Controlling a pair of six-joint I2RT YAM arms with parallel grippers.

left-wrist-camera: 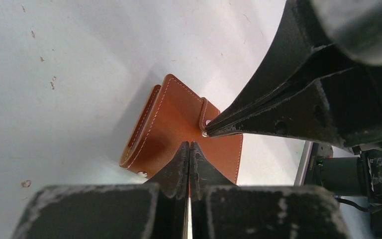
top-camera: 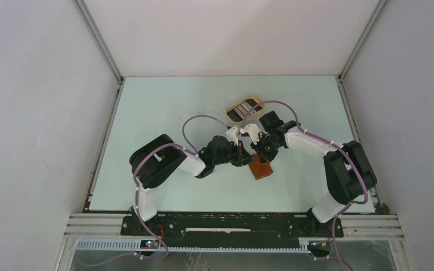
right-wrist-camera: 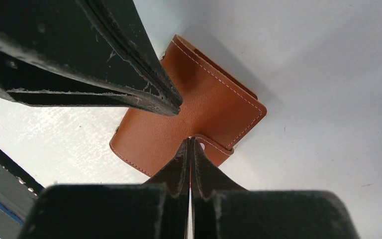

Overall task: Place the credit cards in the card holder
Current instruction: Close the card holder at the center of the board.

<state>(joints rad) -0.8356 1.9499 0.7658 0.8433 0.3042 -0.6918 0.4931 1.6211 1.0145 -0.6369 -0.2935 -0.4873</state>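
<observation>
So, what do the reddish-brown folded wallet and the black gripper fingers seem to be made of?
The reddish-brown folded wallet looks like smooth leather or imitation leather: soft sheen, pale stitching along its edges. The black gripper fingers look like hard plastic or coated metal, matte, with whitish scuffed edges.

**A robot test cell in a lab**

Plain white wall panels [top-camera: 34, 84] in aluminium framing [top-camera: 98, 39] box in a pale green table [top-camera: 164, 101]. Two robot arms, left [top-camera: 158, 164] and right [top-camera: 344, 169], trail purple cables [top-camera: 195, 120] from a black base plate [top-camera: 294, 224].
</observation>
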